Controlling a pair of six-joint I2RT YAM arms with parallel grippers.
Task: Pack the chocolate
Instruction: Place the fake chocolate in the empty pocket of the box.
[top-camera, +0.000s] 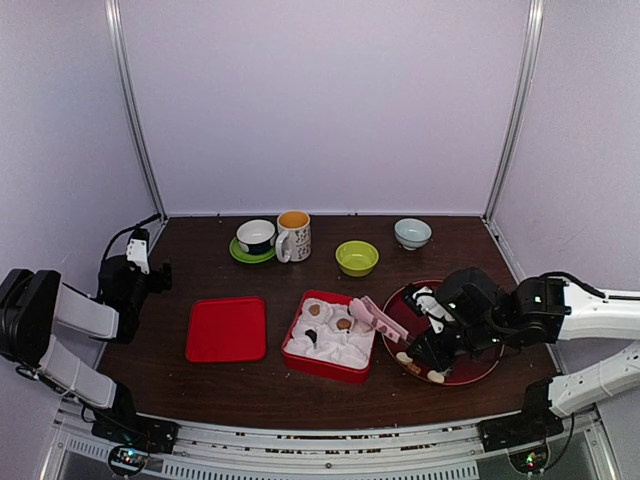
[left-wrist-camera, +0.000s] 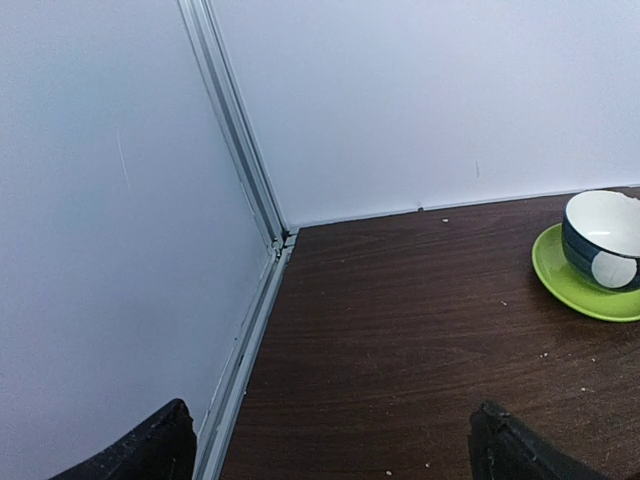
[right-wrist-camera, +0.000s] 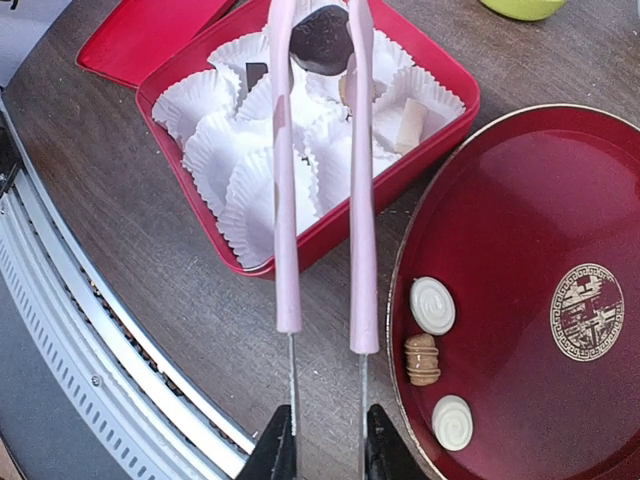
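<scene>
My right gripper (right-wrist-camera: 322, 445) is shut on the thin metal end of the pink tongs (right-wrist-camera: 285, 200). The tongs reach over the red box (right-wrist-camera: 420, 155) of white paper cups and pinch a dark chocolate (right-wrist-camera: 320, 40) at their tips. A tan piece (right-wrist-camera: 410, 125) and a dark square (right-wrist-camera: 256, 75) lie in cups inside the box. On the round red plate (right-wrist-camera: 540, 200) by the gripper lie two white swirled chocolates (right-wrist-camera: 432, 305) and a tan striped one (right-wrist-camera: 422, 359). My left gripper (left-wrist-camera: 330, 450) is open over bare table near the far-left wall corner.
The red lid (top-camera: 227, 329) lies left of the box (top-camera: 330, 368). Along the back stand a cup on a green saucer (top-camera: 256, 238), a mug (top-camera: 294, 236), a green bowl (top-camera: 357, 258) and a pale blue bowl (top-camera: 412, 233). Walls close three sides.
</scene>
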